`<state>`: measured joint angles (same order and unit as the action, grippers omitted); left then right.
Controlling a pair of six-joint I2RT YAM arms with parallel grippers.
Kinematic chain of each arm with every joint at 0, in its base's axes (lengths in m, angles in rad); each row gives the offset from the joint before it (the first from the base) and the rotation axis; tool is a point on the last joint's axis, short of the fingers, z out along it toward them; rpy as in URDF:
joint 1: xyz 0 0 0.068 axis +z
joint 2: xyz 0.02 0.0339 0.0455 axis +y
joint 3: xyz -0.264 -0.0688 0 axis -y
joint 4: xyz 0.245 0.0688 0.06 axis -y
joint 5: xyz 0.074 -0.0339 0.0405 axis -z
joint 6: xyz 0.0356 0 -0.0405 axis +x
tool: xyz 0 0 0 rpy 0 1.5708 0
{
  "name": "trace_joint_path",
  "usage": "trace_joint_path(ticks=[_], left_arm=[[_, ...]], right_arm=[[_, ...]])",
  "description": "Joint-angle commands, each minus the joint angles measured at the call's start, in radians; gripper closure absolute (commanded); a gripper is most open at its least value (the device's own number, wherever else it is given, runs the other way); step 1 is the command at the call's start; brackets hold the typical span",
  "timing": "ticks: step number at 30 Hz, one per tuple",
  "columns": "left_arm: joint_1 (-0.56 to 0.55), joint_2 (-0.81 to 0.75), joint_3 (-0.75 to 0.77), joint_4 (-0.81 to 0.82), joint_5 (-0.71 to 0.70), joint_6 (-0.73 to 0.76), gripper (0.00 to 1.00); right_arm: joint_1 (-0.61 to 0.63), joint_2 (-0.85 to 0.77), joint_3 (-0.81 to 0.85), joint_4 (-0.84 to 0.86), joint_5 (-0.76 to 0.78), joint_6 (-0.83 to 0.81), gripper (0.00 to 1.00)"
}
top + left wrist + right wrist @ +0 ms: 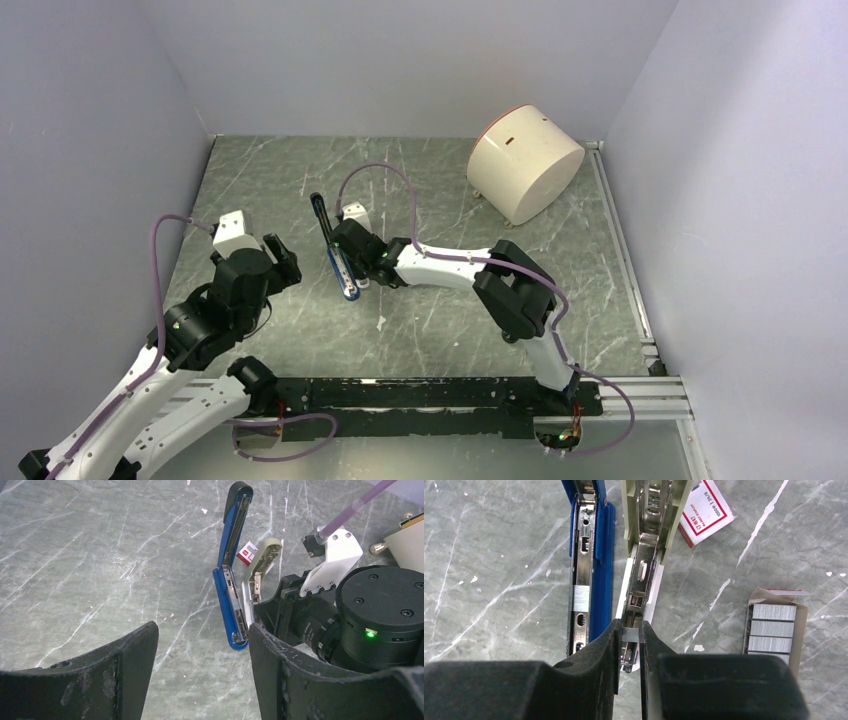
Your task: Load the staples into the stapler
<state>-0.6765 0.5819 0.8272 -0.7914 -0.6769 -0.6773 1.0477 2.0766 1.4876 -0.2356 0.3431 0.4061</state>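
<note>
The blue stapler [600, 555] lies opened on the table, its silver channel up with a short grey staple block [581, 599] sitting in it. It also shows in the top view [338, 256] and the left wrist view [227, 575]. My right gripper [629, 636] is shut on a small grey block of staples [630, 634], held just above the open beige-olive stapler [646, 535] beside the blue stapler. The open staples tray [774, 627] with several grey blocks lies to the right, and a separate red and white staple box lies beyond. My left gripper [202, 650] is open and empty, left of the stapler.
A large beige drum-shaped container [525, 162] lies on its side at the back right. White walls enclose the table on three sides. The right arm's wrist and purple cable [350, 510] crowd the space right of the stapler.
</note>
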Motion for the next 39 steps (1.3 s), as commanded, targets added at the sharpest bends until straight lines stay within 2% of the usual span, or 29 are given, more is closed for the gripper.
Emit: trace_joint_path(ticks=[1, 22, 39], left_arm=[[0.005, 0.004, -0.005, 0.002, -0.015, 0.003, 0.29], [0.005, 0.008, -0.003, 0.003, -0.015, 0.005, 0.29], [0.005, 0.007, -0.005, 0.004, -0.012, 0.005, 0.29]], right_arm=[[0.003, 0.001, -0.019, 0.013, -0.012, -0.007, 0.81], [0.003, -0.062, -0.008, 0.028, 0.009, -0.017, 0.81], [0.004, -0.008, -0.012, 0.016, 0.001, -0.009, 0.82]])
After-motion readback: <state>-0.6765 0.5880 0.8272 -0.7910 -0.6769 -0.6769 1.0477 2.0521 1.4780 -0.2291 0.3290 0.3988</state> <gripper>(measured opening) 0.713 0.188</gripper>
